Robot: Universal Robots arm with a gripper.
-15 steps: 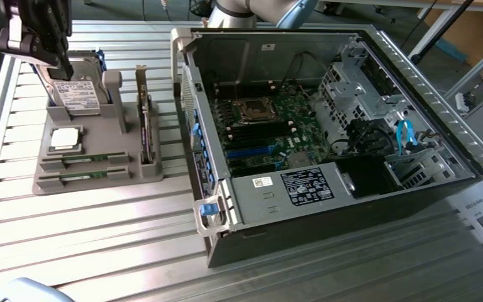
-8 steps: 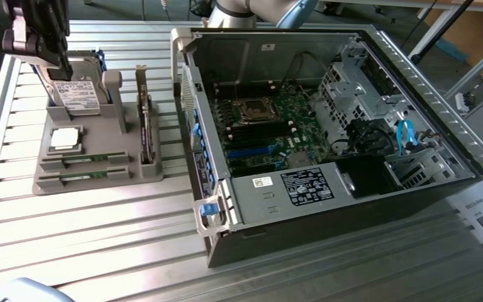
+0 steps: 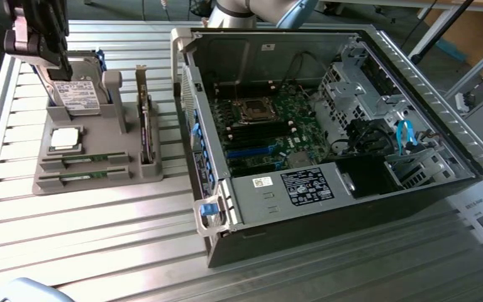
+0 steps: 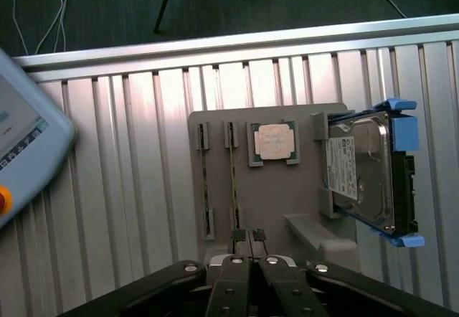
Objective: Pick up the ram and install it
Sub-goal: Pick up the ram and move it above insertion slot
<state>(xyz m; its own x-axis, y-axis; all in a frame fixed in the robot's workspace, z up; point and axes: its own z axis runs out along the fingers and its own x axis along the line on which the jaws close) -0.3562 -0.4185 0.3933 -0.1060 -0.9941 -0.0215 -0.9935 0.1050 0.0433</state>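
The arm (image 3: 258, 7) comes in from behind the open computer case (image 3: 233, 53) and holds the pincer (image 4: 248, 238) pointing straight down over the grey holder (image 4: 287, 195), at the tabletop's (image 3: 99, 251) far corner on the exterior view's left. The pincer's fingers are pressed together and grip nothing. The ram (image 4: 232, 181) lies in its holder slot beside a twin stick (image 4: 204, 181). It seems roughly in line with the fingertips, though the gap above it is hard to judge. A processor chip (image 4: 275, 143) and a hard drive (image 4: 362, 170) sit alongside.
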